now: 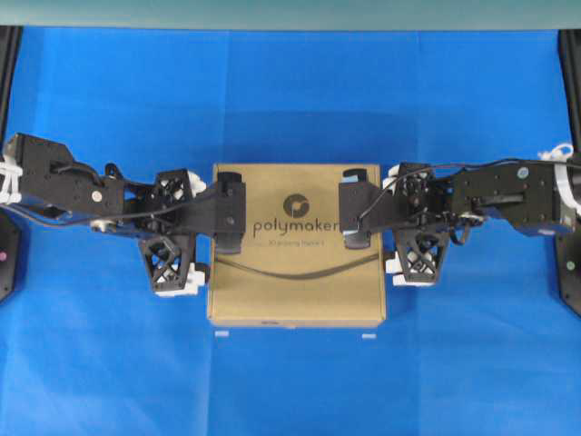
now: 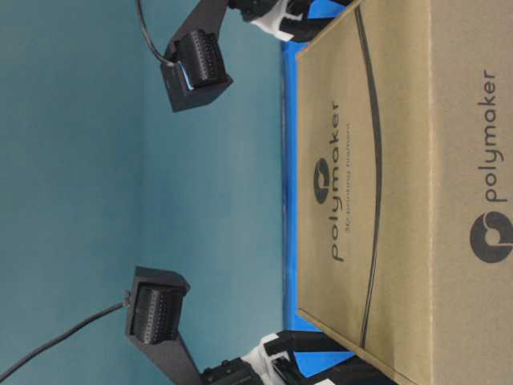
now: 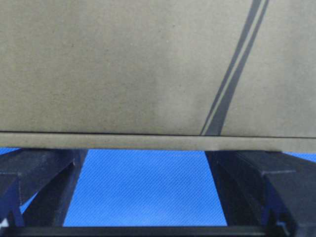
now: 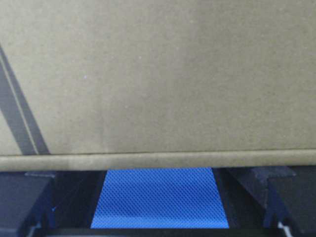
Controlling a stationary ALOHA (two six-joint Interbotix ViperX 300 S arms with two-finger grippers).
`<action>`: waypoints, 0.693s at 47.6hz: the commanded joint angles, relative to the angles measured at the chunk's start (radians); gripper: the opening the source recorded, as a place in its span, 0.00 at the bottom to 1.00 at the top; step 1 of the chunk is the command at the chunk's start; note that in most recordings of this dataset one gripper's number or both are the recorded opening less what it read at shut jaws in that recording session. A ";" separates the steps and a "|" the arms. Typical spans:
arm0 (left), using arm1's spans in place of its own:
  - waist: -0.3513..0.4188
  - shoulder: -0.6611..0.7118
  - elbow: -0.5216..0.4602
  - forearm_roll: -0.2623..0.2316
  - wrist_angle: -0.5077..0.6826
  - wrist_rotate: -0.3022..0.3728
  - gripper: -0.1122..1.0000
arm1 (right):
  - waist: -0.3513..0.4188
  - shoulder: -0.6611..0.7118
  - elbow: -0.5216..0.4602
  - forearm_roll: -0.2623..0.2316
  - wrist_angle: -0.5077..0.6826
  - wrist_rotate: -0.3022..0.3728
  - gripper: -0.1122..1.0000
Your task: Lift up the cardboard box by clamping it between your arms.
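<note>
Box [image 1: 297, 272] lies flat on the blue cloth [image 1: 290, 100], printed face up. It is near square, so no clear long axis; edges run parallel to the cloth's edges. In the overhead view the "polymaker" lettering reads upright, with the curved dark line [image 1: 300, 263] crossing side to side below it.

Left gripper [image 1: 178, 229] sits at the box's left edge, right gripper [image 1: 416, 227] at its right edge; the box lies between them. Each arm's wrist camera block reaches in over the box top.

Left gripper: fingers [image 3: 44, 185] spread wide, one at each side of its wrist view. The box edge runs across just ahead of the fingertips; contact cannot be told. Blue cloth shows between the fingers.

Right gripper: fingers [image 4: 29, 197] likewise spread wide. The box edge lies straight across their tips, filling the upper part of the view. Contact again unclear.

Neither gripper pinches anything. The table-level view is turned sideways; there the box fills the right half.
</note>
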 commanded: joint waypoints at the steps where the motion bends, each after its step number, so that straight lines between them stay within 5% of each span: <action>1: 0.031 0.008 -0.017 -0.003 -0.049 -0.028 0.90 | 0.026 -0.003 -0.017 0.015 -0.041 0.005 1.00; 33: 0.029 -0.089 0.064 -0.003 -0.011 -0.025 0.90 | 0.025 -0.092 0.080 0.014 -0.081 0.052 1.00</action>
